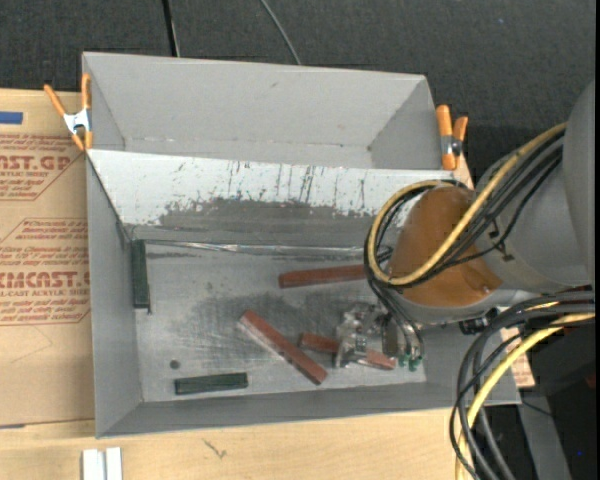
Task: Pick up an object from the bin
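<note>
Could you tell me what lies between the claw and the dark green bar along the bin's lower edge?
In the camera view, slanted reddish-brown sticks lie between the claw and the dark green bar.

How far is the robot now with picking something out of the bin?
Done: the hand is low in the bin's right front part, among short red-brown sticks. In progress: no stick is visibly lifted; a grip I cannot confirm. Left: secure one stick and raise it out. A dark green bar lies apart by the left wall.
</note>
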